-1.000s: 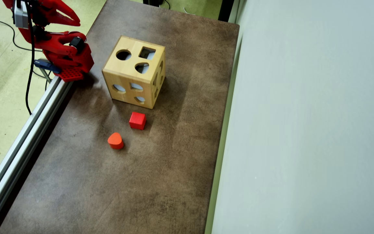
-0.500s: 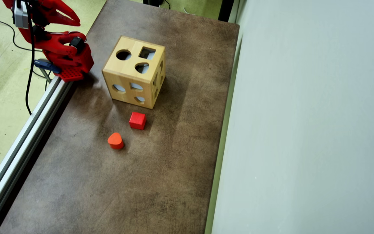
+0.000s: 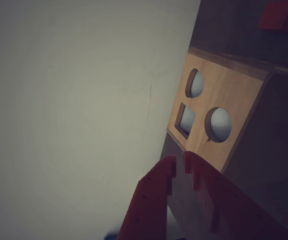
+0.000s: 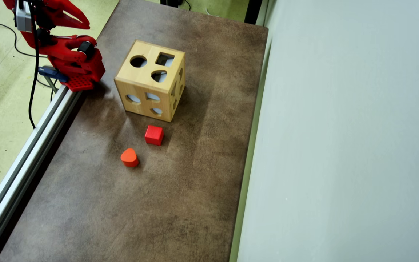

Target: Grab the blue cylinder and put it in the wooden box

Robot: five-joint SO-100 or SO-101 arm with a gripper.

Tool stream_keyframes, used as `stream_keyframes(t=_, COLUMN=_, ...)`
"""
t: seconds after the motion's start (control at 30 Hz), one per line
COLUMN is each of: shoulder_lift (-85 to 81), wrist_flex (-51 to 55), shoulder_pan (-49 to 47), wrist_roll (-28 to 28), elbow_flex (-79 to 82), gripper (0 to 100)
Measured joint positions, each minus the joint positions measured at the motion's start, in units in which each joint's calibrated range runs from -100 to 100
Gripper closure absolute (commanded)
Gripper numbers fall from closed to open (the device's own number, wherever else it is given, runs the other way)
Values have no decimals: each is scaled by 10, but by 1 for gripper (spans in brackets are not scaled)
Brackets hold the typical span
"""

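The fingers [image 3: 154,192] of the gripper [image 3: 180,161] nearly meet at their tips in the wrist view, a narrow slit between them and nothing held. We see no blue cylinder in either view. The wooden box [image 4: 150,79] sits in the upper middle of the overhead view on the brown table [image 4: 129,214], its top showing a round, a square and a rounded hole. Just below it lies the red cube [image 4: 154,135], then the orange-red rounded block [image 4: 129,157]. The red arm [image 4: 64,51] is folded at the upper left, off the table's edge.
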Motion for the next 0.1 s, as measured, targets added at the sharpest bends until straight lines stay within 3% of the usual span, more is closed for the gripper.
stream_keyframes(t=0.1, shoulder_lift=0, wrist_flex=0, shoulder_pan=0, wrist_roll=0, elbow_flex=0, gripper=96)
